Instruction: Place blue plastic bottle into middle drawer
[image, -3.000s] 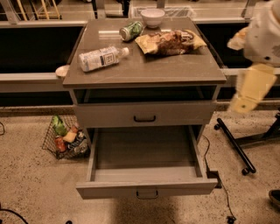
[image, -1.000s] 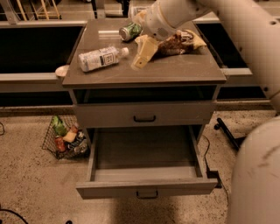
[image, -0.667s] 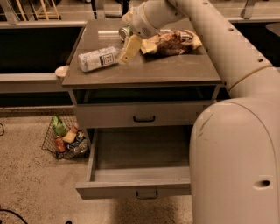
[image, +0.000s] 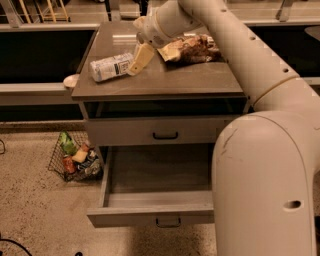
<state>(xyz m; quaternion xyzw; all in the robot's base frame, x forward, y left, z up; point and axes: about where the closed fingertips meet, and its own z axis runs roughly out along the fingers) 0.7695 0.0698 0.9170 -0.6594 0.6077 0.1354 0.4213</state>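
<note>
Nearest, low on the cabinet (image: 165, 82): drawer (image: 155, 214) pulled well out, grey bottom in view. Left on the floor, wire basket (image: 55, 162) holding bright packets (image: 80, 156). Above, upper front (image: 125, 131) shut, black handle (image: 165, 135). On its top, bottle (image: 111, 67) lying sideways; gripper (image: 139, 57) at its right end, fully open. Just beyond, crumpled snack bags (image: 192, 47).

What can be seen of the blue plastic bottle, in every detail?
The blue plastic bottle looks whitish and clear, with a pale label bearing dark print. It lies on its side on the cabinet top, near the left edge in the view. The gripper is at its right end; whether they touch is unclear.
</note>
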